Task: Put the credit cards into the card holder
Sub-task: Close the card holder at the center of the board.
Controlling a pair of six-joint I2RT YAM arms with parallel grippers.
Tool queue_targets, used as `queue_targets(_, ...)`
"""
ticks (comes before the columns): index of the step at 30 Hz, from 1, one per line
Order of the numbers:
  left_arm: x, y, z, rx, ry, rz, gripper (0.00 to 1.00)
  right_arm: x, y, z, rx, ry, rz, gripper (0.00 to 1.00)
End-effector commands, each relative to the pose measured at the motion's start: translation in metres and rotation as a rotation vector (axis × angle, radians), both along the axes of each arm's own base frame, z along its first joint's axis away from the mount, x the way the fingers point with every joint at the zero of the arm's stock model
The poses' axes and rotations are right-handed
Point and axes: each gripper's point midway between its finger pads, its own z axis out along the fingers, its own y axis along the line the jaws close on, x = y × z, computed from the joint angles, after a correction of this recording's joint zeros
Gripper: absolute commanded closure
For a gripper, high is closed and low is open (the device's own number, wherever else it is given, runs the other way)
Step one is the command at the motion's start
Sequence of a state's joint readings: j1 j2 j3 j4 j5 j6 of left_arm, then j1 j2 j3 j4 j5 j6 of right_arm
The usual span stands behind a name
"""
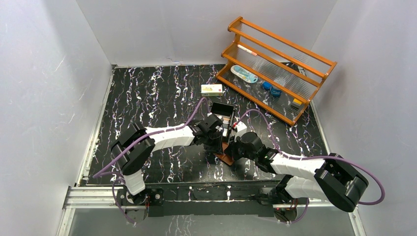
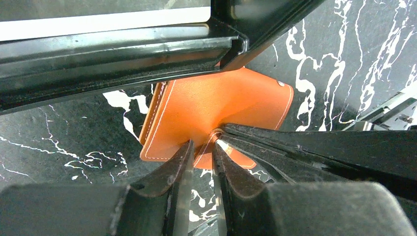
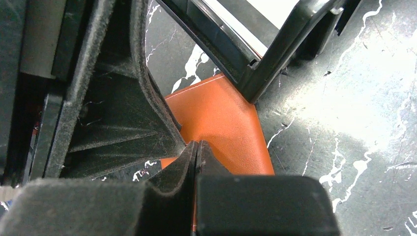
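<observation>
Apparently opening step: right fingers [image 3: 196, 153] clamp holder [image 2: 216, 103], left fingers [image 2: 189, 153] straddle its edge, grip unclear; spreading it needs opposed pulls.

Overhead camera looks down; both wrist cameras share the card holder [image 2: 216, 105] close-up.

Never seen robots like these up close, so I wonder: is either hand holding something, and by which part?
The right hand pinches the orange wallet near its edge. The left hand sits there too; whether it grips anything cannot be told.
</observation>
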State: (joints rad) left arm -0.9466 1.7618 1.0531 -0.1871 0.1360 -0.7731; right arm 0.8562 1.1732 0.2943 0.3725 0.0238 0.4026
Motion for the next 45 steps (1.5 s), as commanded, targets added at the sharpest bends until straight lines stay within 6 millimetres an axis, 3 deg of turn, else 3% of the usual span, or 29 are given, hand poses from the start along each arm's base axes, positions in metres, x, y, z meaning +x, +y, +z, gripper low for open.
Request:
queue_targets(1,-0.012,0.021,-0.025,0.152,0.026,-0.022,0.81,-0.003,-0.003,-0.002,-0.023,0.070,-0.032,0.91)
queue_targets(2,-0.012,0.021,-0.025,0.159,0.024,-0.024,0.81,-0.004,-0.005,-0.003,-0.026,0.075,-0.039,0.89)
queue_targets(4,-0.012,0.022,-0.026,0.174,0.021,-0.024,0.81,0.004,0.004,0.015,0.012,0.058,-0.048,0.87)
queue_targets(7,-0.013,0.023,-0.027,0.187,0.022,-0.024,0.80,0.004,0.004,0.019,0.013,0.062,-0.057,0.85)
queue_targets(20,-0.013,0.024,-0.028,0.200,0.020,-0.017,0.80,-0.002,0.008,0.011,0.002,0.146,-0.057,0.82)
queue_targets(34,-0.012,0.022,-0.027,0.204,0.017,-0.016,0.81,-0.016,-0.007,-0.008,-0.081,0.236,-0.083,0.86)
queue_targets(38,-0.012,0.022,-0.027,0.206,0.017,-0.016,0.81,-0.019,-0.009,-0.011,-0.092,0.259,-0.083,0.82)
queue_targets(45,-0.013,0.023,-0.028,0.211,0.015,-0.016,0.81,-0.015,-0.007,0.001,-0.079,0.269,-0.117,0.78)
